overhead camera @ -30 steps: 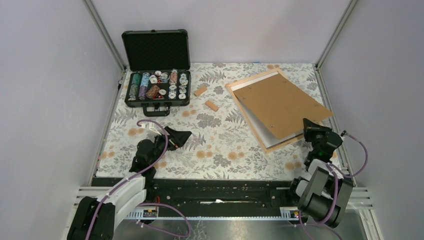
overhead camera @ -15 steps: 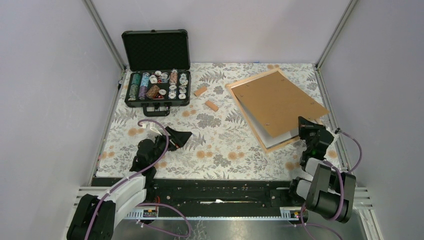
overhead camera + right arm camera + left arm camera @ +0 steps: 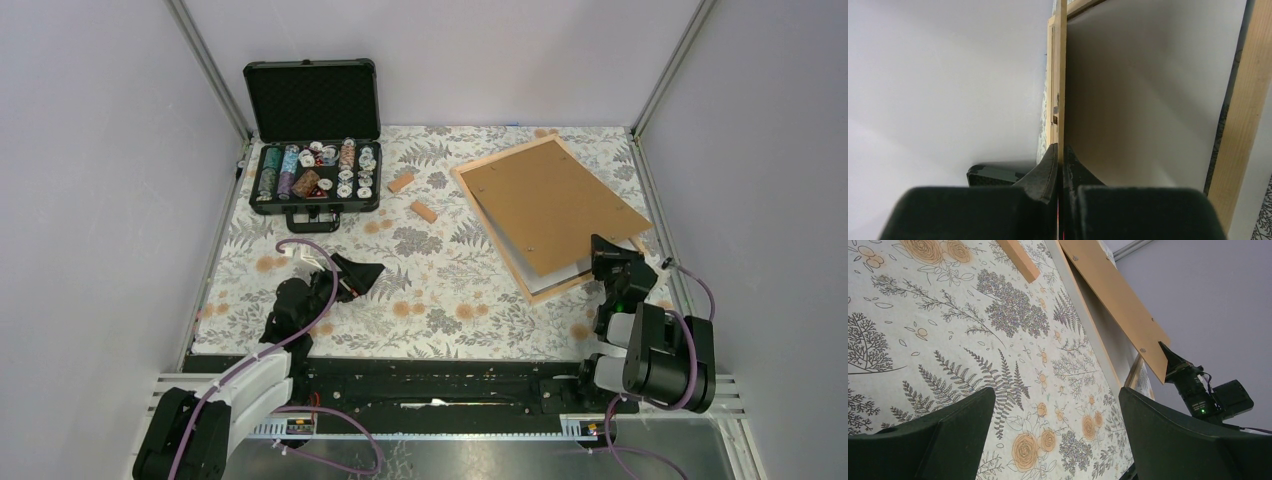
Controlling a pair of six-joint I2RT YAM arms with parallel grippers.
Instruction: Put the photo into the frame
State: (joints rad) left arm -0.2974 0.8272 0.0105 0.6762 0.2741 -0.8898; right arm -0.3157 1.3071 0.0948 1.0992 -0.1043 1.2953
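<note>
The frame [image 3: 497, 245] of pale wooden strips lies at the back right of the table. Inside it the photo [image 3: 549, 279] shows only as a white sheet, mostly covered. A brown backing board [image 3: 548, 198] slants over both. My right gripper [image 3: 608, 250] is shut on the middle of the board's near edge and holds it raised. The right wrist view has the board [image 3: 1061, 75] edge-on between the shut fingers [image 3: 1050, 165], the photo [image 3: 1148, 90] beside it, and a frame strip [image 3: 1243, 110] at the right. My left gripper [image 3: 360, 272] rests open and holds nothing, low over the cloth at the front left.
An open black case [image 3: 315, 170] of poker chips stands at the back left. Two small wooden blocks [image 3: 401, 182] [image 3: 423, 211] lie between the case and the frame. Grey walls close in the table on three sides.
My right gripper has carried the board's near edge a little back and to the left, so the board covers more of the white sheet. The left arm has not moved.
</note>
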